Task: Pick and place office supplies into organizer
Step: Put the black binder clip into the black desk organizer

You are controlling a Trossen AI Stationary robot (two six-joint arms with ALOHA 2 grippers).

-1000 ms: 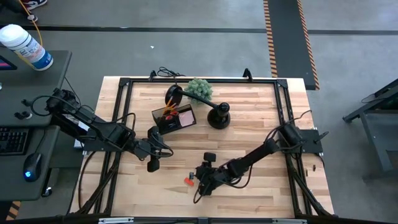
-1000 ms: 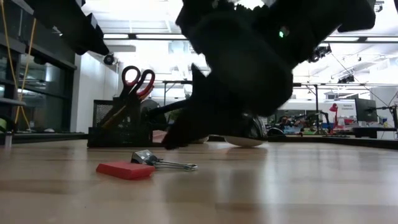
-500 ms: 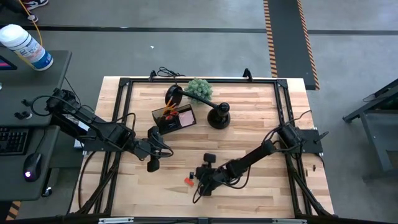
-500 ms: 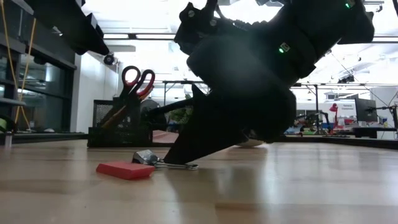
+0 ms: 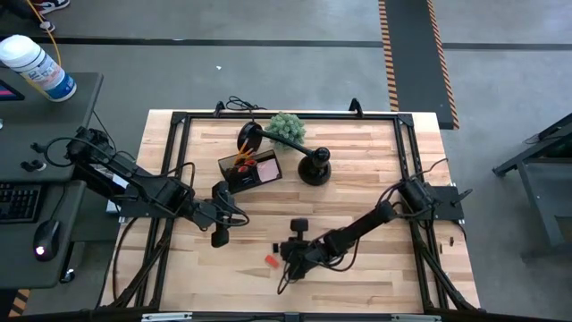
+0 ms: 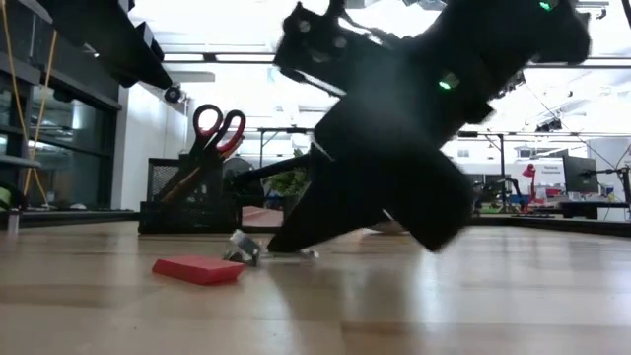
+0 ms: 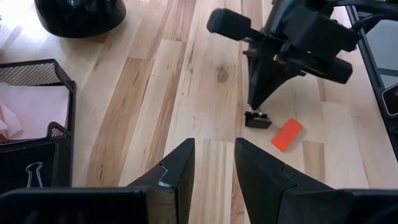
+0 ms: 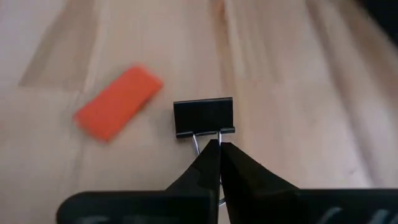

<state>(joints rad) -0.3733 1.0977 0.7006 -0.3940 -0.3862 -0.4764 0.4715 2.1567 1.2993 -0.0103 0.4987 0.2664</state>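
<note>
Clip: you have a small black binder clip (image 8: 203, 117) with silver wire handles, near the front middle of the table (image 5: 357, 152), a little off a flat red-orange block (image 8: 118, 102).
Right gripper: your right gripper (image 8: 219, 149) is pinched shut on the clip's wire handles, tips low at the wood.
Clip heading: in your right wrist view the black body sits crosswise to the fingers, handles running back toward them; from the low camera the clip (image 6: 242, 247) looks tipped up on one edge.
Left gripper: your left gripper (image 7: 214, 163) hangs well apart at the table's left, fingers parted with nothing between them.
Organizer: the dark box (image 5: 249, 170) sits toward the back of the table, red-handled scissors (image 6: 217, 128) standing up in it, something pink in one section.
Hard to see: from above, your right gripper covers the clip's handles; low down, the arm's dark bulk blocks much of the scene, and you can't tell how much of the clip is touching the wood.
</note>
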